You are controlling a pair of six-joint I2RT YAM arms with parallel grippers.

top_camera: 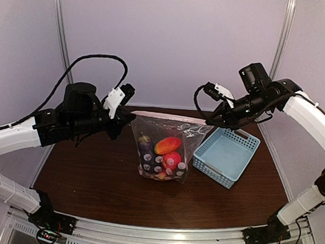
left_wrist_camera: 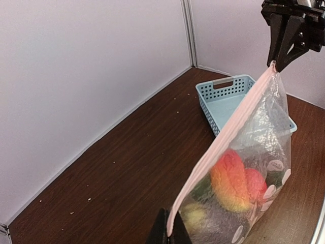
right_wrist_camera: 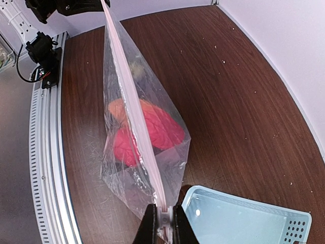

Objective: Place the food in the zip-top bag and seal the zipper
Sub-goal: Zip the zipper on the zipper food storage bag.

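Observation:
The zip-top bag [top_camera: 163, 155] hangs upright over the table, stretched between my two grippers. The food is inside it: a dark purple eggplant [top_camera: 145, 144], an orange-red piece [top_camera: 167, 145] and a red tomato [top_camera: 171, 159]. The pinkish-white zipper [top_camera: 168, 117] runs taut along the top edge. My left gripper [left_wrist_camera: 172, 235] is shut on the zipper's left end [left_wrist_camera: 228, 129]. My right gripper [right_wrist_camera: 163, 223] is shut on the zipper's right end [right_wrist_camera: 133, 124], with a small whitish slider between its fingers. In the top view the left gripper [top_camera: 133, 115] and right gripper [top_camera: 210, 123] are level with each other.
A light-blue slotted basket [top_camera: 227, 155] stands on the brown table right of the bag, close below my right gripper [left_wrist_camera: 274, 63]. It looks empty. White walls close the back and sides. A metal rail [right_wrist_camera: 51, 168] runs along the near edge.

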